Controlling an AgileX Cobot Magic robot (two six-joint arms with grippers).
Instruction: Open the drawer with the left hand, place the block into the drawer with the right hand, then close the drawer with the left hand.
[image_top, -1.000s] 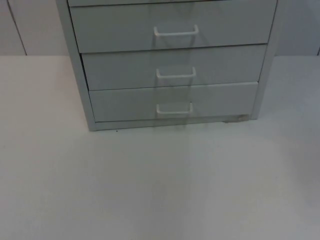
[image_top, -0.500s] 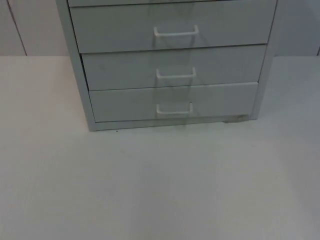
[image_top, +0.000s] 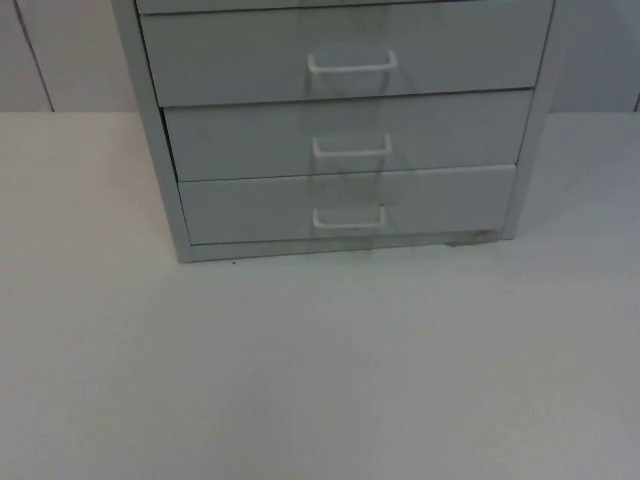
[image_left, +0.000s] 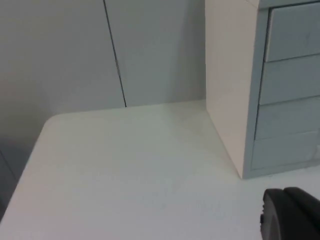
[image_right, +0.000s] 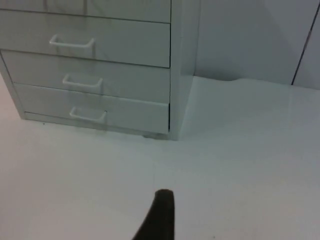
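Observation:
A light grey drawer cabinet (image_top: 150, 130) stands at the back middle of the white table (image_top: 320, 380). Three of its drawer fronts show in full, each with a white handle: upper (image_top: 352, 65), middle (image_top: 350, 148) and bottom (image_top: 348, 219). All three drawers are shut flush. From the left wrist, the cabinet's pale side (image_left: 230, 75) stands ahead, and my left gripper (image_left: 292, 212) hovers over bare table to the cabinet's left. From the right wrist, the drawer fronts (image_right: 100, 50) lie ahead, and my right gripper (image_right: 159, 215) hangs above the table in front of the cabinet's right corner.
The grey partition wall (image_left: 75, 50) closes off the table behind the cabinet. The table's left edge (image_left: 30, 165) with a rounded corner lies left of the left arm. Open white table stretches before the cabinet and to its right (image_right: 250, 140).

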